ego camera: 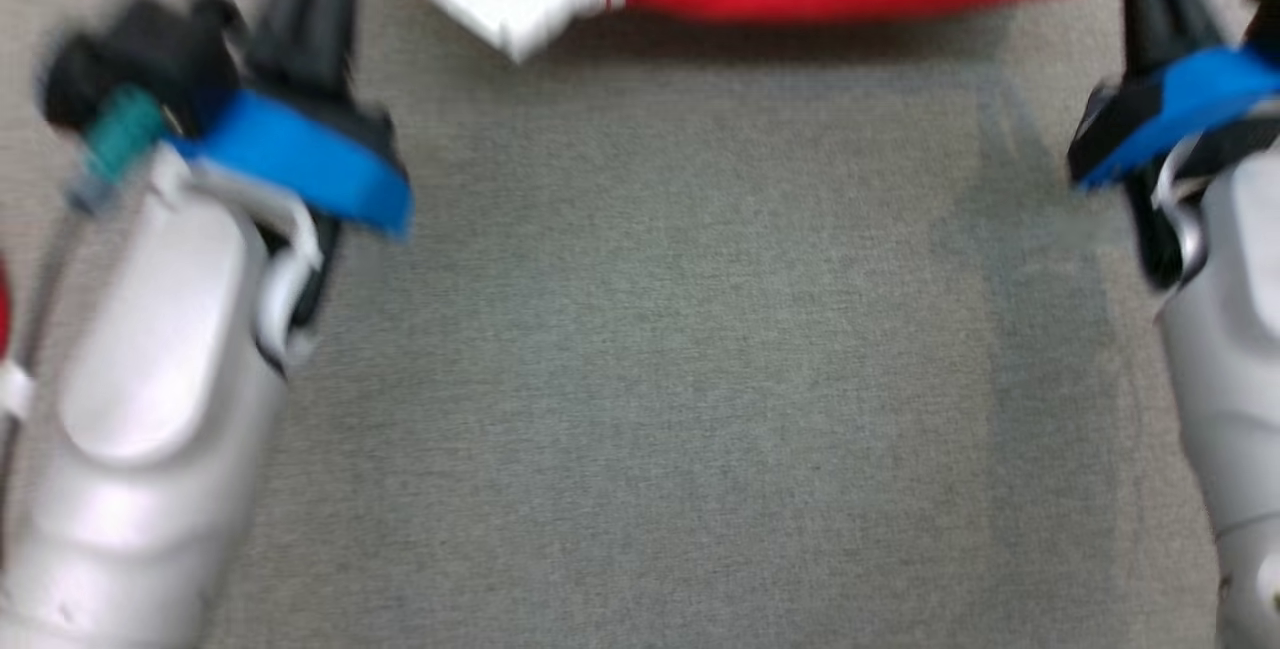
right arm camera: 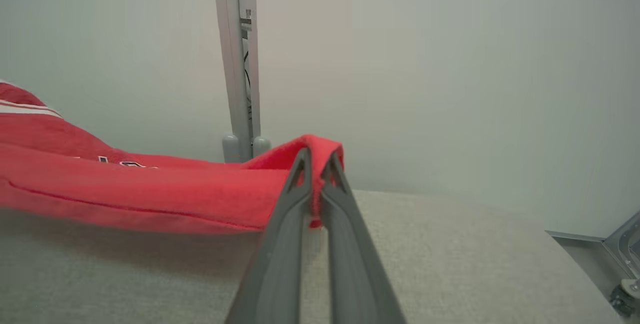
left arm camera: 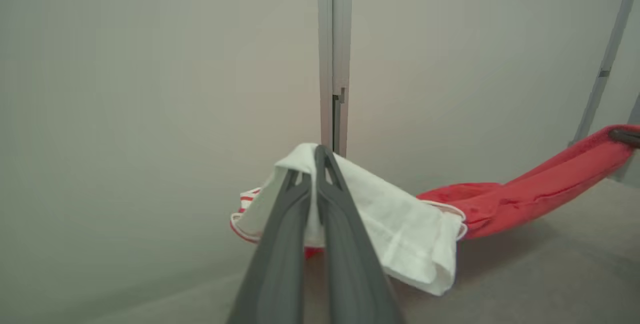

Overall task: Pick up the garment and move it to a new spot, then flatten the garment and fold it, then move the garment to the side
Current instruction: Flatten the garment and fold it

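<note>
Head camera looks down; wrist cameras face the wall [left arm camera: 150, 89], sharing the garment [right arm camera: 125, 189].

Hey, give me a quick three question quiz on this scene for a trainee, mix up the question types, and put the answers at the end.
1. True or false: the left gripper is open and empty.
2. The part of the garment between the left gripper's fingers is: A white, B blue, C black.
3. Which gripper pinches the garment's red edge?
Key: 1 false, it is shut on the garment; 2 A; 3 the right gripper.
</note>
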